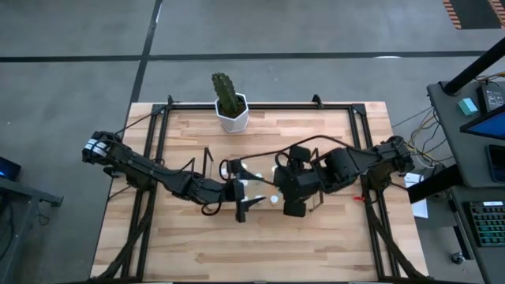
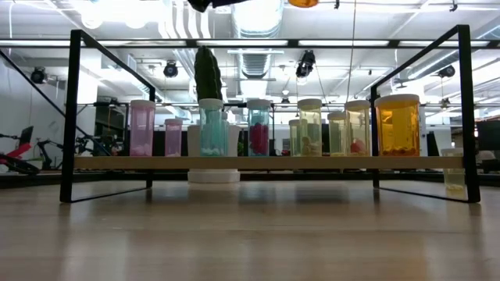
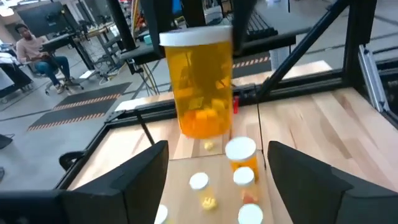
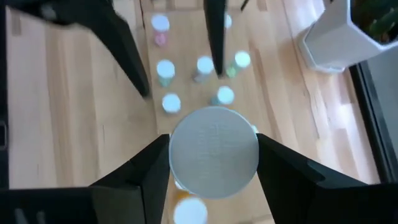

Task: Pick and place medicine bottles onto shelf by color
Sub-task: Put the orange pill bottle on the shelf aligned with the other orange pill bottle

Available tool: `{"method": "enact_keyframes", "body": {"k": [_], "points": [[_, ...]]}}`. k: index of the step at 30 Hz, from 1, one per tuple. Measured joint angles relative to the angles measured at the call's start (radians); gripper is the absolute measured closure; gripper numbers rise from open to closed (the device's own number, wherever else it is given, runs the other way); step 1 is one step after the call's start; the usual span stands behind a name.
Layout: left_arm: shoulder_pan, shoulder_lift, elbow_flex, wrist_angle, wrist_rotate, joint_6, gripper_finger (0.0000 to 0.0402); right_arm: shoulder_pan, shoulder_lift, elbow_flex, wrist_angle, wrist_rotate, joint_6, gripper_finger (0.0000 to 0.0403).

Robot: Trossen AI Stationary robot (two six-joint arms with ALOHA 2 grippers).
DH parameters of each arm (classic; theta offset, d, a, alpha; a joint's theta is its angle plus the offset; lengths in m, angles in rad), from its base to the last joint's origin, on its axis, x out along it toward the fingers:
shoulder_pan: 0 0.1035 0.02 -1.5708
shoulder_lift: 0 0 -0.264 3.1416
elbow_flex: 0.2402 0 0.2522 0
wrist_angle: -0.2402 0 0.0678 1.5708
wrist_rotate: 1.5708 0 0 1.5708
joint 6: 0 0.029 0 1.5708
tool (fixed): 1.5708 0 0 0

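Note:
A large orange medicine bottle (image 3: 202, 87) with a white cap hangs in the air over the shelf (image 2: 234, 162); my right gripper (image 4: 214, 146) is shut on it. Only its orange bottom (image 2: 303, 2) shows in the low view. My left gripper (image 3: 217, 149) is open, its fingers apart on either side just below and short of the bottle, touching nothing. Several small bottles stand on the shelf's wooden base, among them pink (image 2: 142, 127), teal (image 2: 211, 127) and another orange one (image 2: 398, 125). My right gripper pinches the bottle's white cap (image 4: 214, 149) by its rim between its two fingers, slanting down from above. The bottle hangs upright below the fingers, clear of the shelf and of the bottles on it.
A cactus in a white hexagonal pot (image 1: 233, 110) stands at the table's far edge behind the shelf. The black frame (image 1: 158, 142) edges the table. White caps of small bottles (image 4: 165, 68) crowd the shelf under both grippers. Bare wood lies toward the near edge (image 1: 252, 252).

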Motion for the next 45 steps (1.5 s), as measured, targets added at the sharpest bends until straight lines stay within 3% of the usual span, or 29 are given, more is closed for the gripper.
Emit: {"method": "enact_keyframes", "body": {"k": [7, 11, 19, 29, 33, 45], "points": [[-0.012, -0.078, -0.002, -0.126, -0.002, -0.002, 0.0143, -0.072, -0.002, 0.014, -0.137, -0.023, -0.101, 0.0207], [-0.016, -0.106, -0.002, -0.135, -0.003, 0.0, 0.0143, -0.137, -0.006, -0.012, -0.13, -0.123, -0.18, 0.0207], [-0.022, -0.192, -0.018, -0.199, -0.004, -0.001, 0.0143, -0.25, -0.032, -0.117, -0.126, -0.202, -0.361, 0.0207], [-0.042, -0.353, -0.15, -0.094, -0.004, -0.001, 0.0143, -0.301, -0.211, -0.45, 0.133, -0.285, -0.465, 0.0207], [-0.042, -0.389, -0.176, -0.062, -0.004, 0.003, 0.0143, -0.339, -0.24, -0.555, 0.15, -0.288, -0.49, 0.0207], [-0.042, -0.43, -0.21, 0.008, -0.004, 0.061, 0.0143, -0.387, -0.123, -0.573, 0.111, -0.355, -0.606, 0.0206]]}}
